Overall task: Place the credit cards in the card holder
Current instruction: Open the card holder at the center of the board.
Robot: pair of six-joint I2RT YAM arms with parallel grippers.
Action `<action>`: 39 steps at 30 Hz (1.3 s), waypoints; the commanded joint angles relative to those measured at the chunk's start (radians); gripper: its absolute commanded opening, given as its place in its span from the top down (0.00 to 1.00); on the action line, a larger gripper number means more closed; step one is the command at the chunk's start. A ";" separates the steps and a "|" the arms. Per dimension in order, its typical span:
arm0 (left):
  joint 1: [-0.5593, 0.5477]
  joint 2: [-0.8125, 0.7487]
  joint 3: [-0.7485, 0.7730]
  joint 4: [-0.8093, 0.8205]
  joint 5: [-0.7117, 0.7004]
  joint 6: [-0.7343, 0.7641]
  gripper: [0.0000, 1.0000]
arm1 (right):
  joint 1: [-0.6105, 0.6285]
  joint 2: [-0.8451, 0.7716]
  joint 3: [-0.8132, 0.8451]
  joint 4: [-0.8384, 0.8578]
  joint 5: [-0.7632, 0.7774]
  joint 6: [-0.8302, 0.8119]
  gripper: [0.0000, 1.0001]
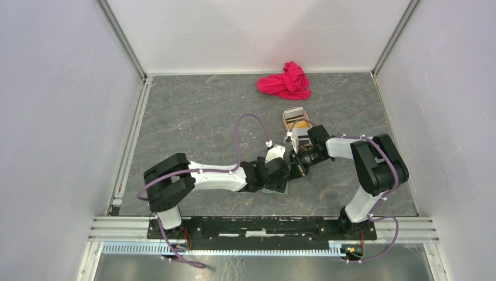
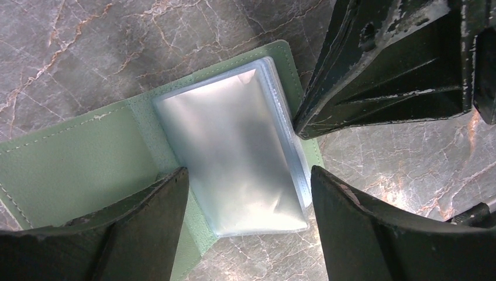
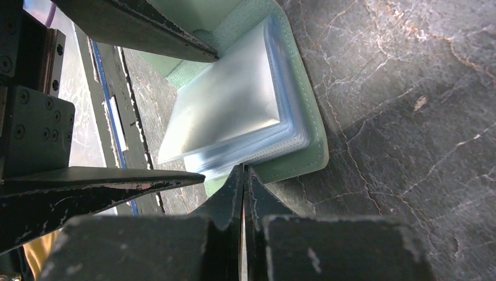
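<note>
The sage-green card holder (image 2: 76,164) lies open on the table, its stack of clear plastic sleeves (image 2: 234,152) facing up. My left gripper (image 2: 250,175) is open, one finger on each side of the sleeves near their lower end. My right gripper (image 3: 243,170) is shut, its tips touching the edge of the sleeve stack (image 3: 234,105); I cannot tell whether a sleeve is pinched. From above, both grippers meet over the card holder (image 1: 276,189). An orange-yellow credit card (image 1: 302,124) lies in the small tray (image 1: 288,115) behind the right gripper (image 1: 295,165).
A crumpled red cloth (image 1: 286,82) lies at the back of the table. White walls enclose the grey marbled tabletop (image 1: 193,117) on three sides. The metal rail (image 1: 263,225) with the arm bases runs along the near edge.
</note>
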 commanded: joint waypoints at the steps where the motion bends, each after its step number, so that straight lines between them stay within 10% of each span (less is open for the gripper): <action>1: 0.005 0.020 0.022 -0.019 -0.037 -0.022 0.19 | 0.004 0.015 0.020 0.013 0.022 -0.001 1.00; 27: 0.038 -0.028 -0.017 -0.105 -0.077 -0.071 0.41 | 0.004 0.020 0.026 0.009 0.072 0.004 1.00; 39: 0.182 -0.283 -0.327 0.191 0.141 -0.190 0.41 | 0.005 -0.002 0.034 -0.008 0.041 -0.032 0.98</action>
